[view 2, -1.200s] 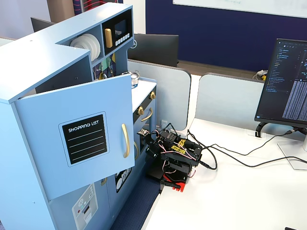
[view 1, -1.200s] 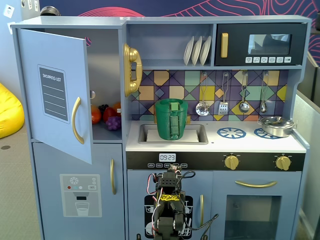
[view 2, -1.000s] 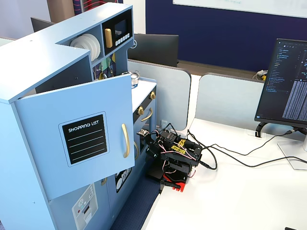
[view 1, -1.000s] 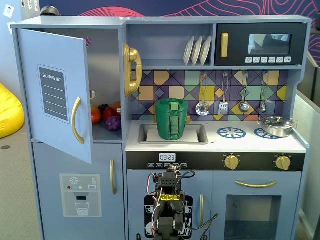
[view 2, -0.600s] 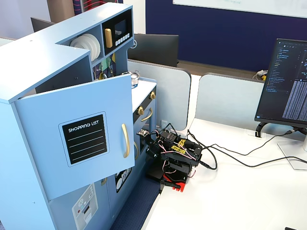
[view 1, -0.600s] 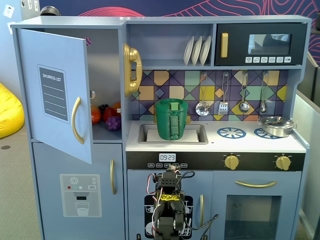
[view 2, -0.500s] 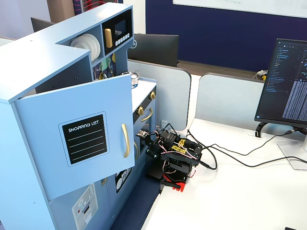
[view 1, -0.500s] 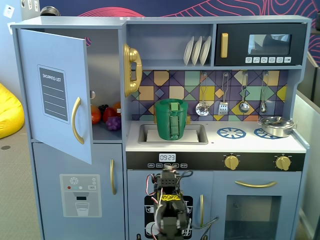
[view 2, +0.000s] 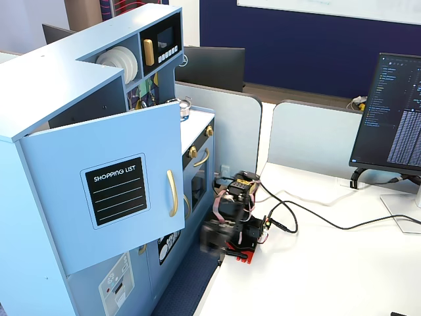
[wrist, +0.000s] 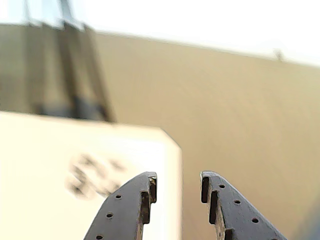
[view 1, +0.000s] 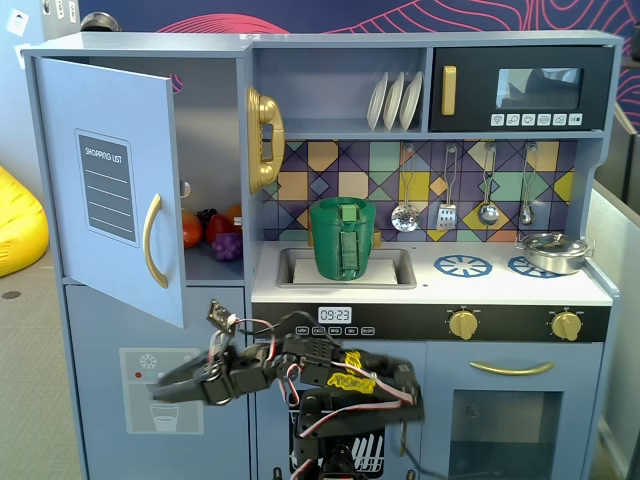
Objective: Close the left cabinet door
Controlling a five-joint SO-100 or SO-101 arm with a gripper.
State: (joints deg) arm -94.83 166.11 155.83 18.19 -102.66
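The left cabinet door [view 1: 110,190] is blue-grey with a black "SHOPPING LIST" panel and a curved gold handle [view 1: 150,240]. It stands swung wide open from the toy kitchen's upper left compartment. It also shows in the other fixed view [view 2: 112,191], angled outward. My gripper [view 1: 157,392] hangs below the door's lower edge, in front of the lower door, pointing left. It is blurred in the side fixed view [view 2: 209,242], just right of the door's free edge and lower. In the wrist view my gripper [wrist: 177,180] is open and empty, facing a blurred pale surface and tan floor.
The lower door with the ice/water dispenser graphic [view 1: 135,362] is behind the gripper. Toy fruit [view 1: 215,235] lies inside the open compartment. A green cup [view 1: 342,238] stands in the sink. The arm's base [view 2: 247,230], cables [view 2: 309,214] and a monitor [view 2: 395,112] are on the white desk.
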